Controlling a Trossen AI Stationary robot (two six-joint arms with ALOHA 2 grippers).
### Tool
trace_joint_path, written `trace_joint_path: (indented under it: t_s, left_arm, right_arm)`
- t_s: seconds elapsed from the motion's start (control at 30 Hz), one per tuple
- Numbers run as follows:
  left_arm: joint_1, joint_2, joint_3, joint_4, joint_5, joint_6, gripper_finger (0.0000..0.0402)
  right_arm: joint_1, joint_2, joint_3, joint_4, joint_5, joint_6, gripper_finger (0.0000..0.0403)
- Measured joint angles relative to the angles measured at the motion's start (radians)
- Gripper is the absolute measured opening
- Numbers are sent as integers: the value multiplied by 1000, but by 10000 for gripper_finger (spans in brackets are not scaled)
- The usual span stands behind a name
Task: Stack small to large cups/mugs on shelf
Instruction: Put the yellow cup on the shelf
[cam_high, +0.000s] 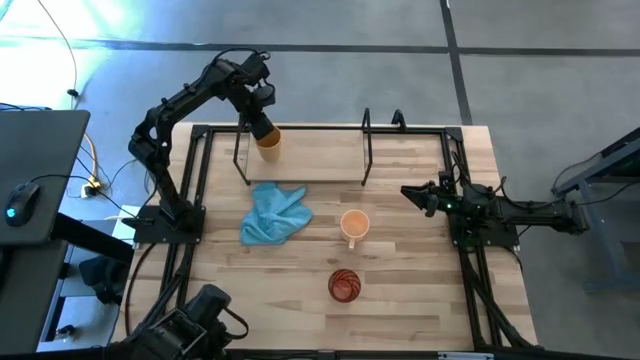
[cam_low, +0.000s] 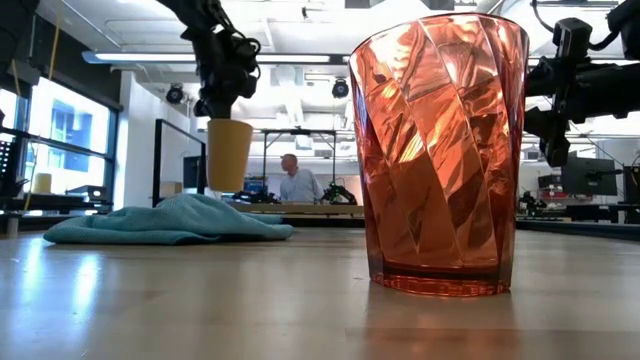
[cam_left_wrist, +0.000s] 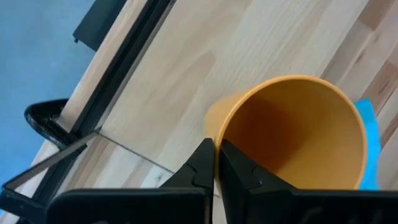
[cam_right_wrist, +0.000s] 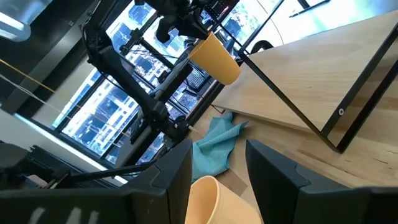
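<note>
My left gripper (cam_high: 262, 122) is at the table's far left, shut on the mustard-yellow cup (cam_high: 269, 141), which hangs in the air (cam_low: 230, 155) by the left end of the black wire shelf (cam_high: 303, 128). The light orange mug (cam_high: 354, 225) stands mid-table on its base, and the red ribbed cup (cam_high: 344, 285) stands nearer, filling the low view (cam_low: 440, 150). My right gripper (cam_high: 412, 192) is open and hovers at the table's right side, facing the mug (cam_right_wrist: 208, 199) without touching it. My left gripper (cam_left_wrist: 216, 149) pinches the yellow cup's wall at the rim (cam_left_wrist: 219, 127), with one finger (cam_left_wrist: 239, 169) inside the cup and the other (cam_left_wrist: 200, 167) outside. The fingers come from above. The cup is lifted clear of the table and hangs mouth up below the fingers (cam_low: 225, 85).
A light blue cloth (cam_high: 275, 215) lies crumpled left of the mug, in front of the shelf. Black arm-mount frames (cam_high: 195, 180) run along both table sides. A person (cam_low: 296, 180) stands in the room beyond the far edge. Bare wood lies between the mug and the shelf.
</note>
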Motion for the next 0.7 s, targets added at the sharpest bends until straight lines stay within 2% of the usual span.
trace_joint_path:
  t_s: [0.43,0.7]
  left_arm:
    - [0,1,-1,37,-2,-26,0]
    - [-6,1,-90,64,1,-29,0]
  right_arm:
    - [0,0,0,0,0,4,140]
    - [0,0,0,0,0,4,140]
